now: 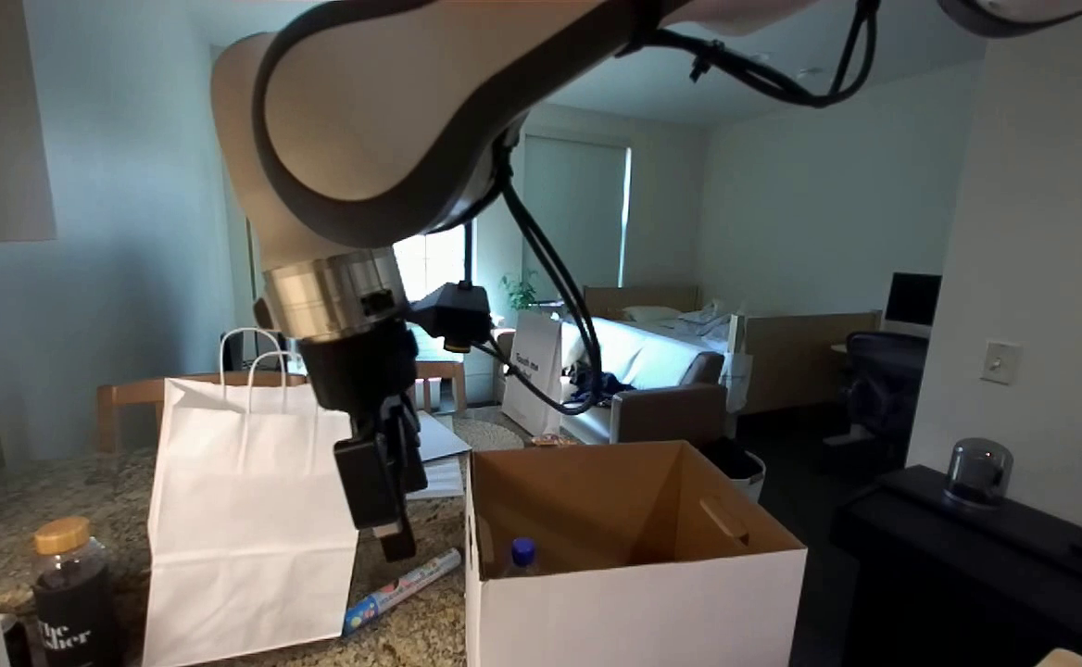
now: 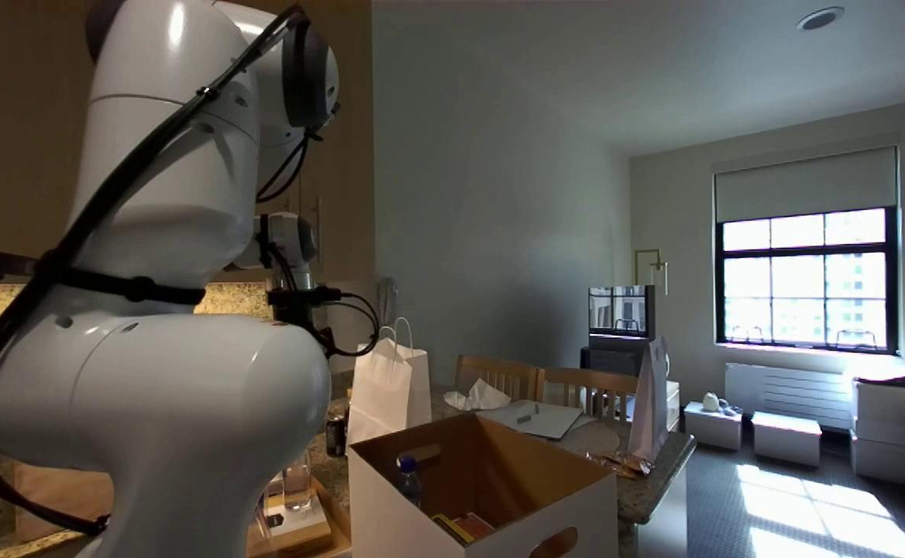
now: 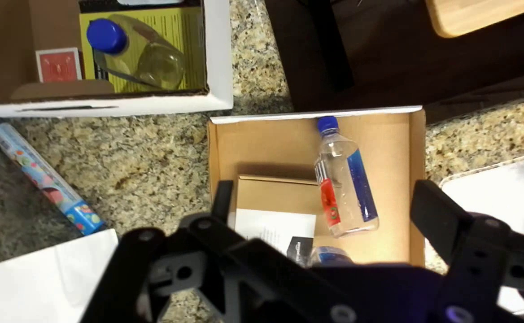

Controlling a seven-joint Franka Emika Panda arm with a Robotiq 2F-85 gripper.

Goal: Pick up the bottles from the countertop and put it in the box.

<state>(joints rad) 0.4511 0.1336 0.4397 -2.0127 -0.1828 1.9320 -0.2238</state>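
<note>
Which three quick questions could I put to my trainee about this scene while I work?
1. What colour is the cap on the bottle inside the large box?
2. True or false: the tool stands open, holding nothing.
3. Choose one. The red-and-blue-labelled bottle is in:
A) the white paper bag
B) the shallow cardboard tray
C) the large box

Key: 1. Blue. 2. True. 3. B, the shallow cardboard tray.
</note>
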